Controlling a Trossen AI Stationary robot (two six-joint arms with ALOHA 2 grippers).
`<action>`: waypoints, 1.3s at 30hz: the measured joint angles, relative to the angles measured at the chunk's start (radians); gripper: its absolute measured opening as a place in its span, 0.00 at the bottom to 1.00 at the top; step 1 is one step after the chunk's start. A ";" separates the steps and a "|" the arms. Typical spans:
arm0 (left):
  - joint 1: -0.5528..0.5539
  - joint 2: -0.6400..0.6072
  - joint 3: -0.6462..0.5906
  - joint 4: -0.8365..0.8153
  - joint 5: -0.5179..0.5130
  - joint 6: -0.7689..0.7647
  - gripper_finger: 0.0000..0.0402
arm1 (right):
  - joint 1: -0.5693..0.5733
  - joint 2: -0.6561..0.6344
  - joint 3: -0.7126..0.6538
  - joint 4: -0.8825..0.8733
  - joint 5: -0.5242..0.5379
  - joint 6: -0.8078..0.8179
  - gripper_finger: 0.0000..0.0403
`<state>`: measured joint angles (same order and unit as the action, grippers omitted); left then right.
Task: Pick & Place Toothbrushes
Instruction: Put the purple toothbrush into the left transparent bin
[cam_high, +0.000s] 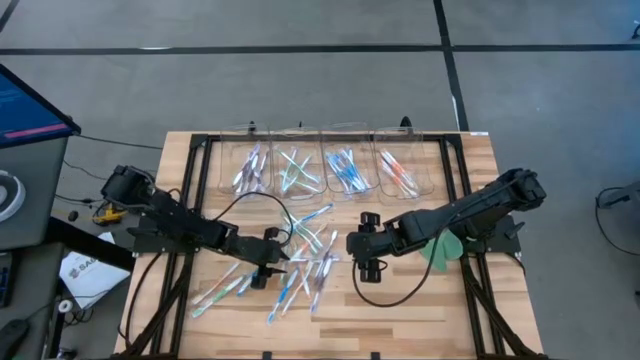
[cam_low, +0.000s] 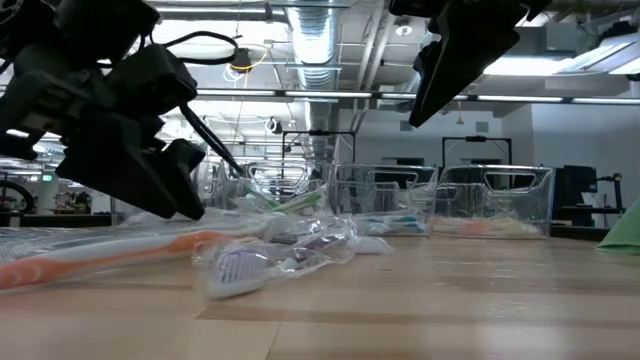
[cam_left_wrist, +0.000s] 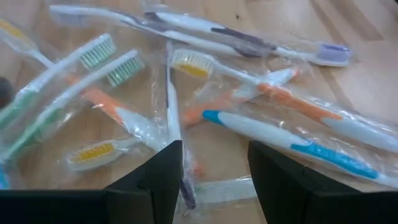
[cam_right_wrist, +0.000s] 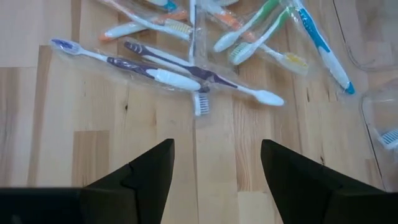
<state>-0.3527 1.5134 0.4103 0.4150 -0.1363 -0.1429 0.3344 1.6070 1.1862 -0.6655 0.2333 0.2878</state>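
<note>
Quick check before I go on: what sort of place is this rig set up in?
Most likely a robotics lab or workshop: exposed ceiling ducts behind the wooden table, a monitor beside it, and clear bins for sorting toothbrushes.

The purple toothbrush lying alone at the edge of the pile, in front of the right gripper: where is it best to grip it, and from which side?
Probably at the middle of the handle of the purple toothbrush, coming straight down from above. It lies flat on the table in its wrapper, with bare wood beside it, so the open right gripper can straddle the thin handle across its width.
</note>
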 joint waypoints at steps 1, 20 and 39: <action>0.000 -0.003 0.000 0.000 -0.011 0.004 0.44 | 0.000 0.000 0.000 0.000 0.000 0.000 0.58; 0.001 -0.038 0.000 -0.035 -0.111 0.051 0.44 | 0.000 0.000 0.000 0.003 0.000 0.000 0.58; 0.001 -0.002 -0.001 -0.020 -0.138 0.010 0.27 | 0.000 0.000 0.000 0.016 0.000 0.000 0.58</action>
<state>-0.3519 1.5112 0.4095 0.3950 -0.2745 -0.1329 0.3345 1.6066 1.1862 -0.6498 0.2329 0.2882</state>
